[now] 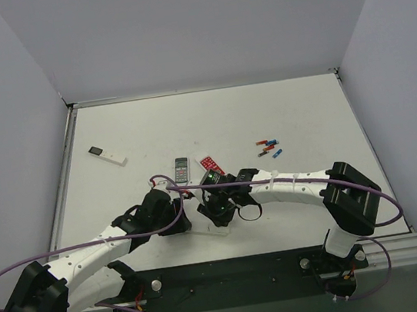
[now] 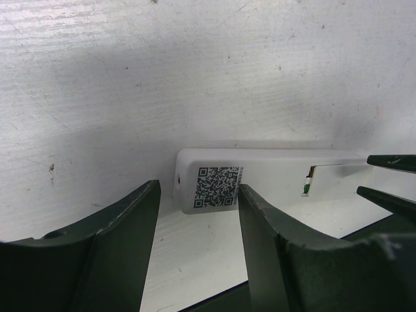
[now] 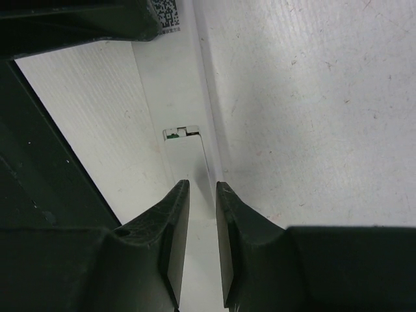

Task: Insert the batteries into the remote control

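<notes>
White links (image 1: 90,255), blk joints (image 1: 35,301); purple cables (image 1: 14,262); dark-green claw fingers (image 2: 117,247).

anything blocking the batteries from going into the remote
Yes: the cover on the remote control looks only cracked open, so it hides the compartment. The batteries lie well apart from it.

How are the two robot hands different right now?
The left gripper has its jaws spread wide; the right gripper has its jaws pinched narrow above the remote control, holding nothing. The left sits by the sticker end, the right by the battery cover end. Both are dark and point at that remote.
</notes>
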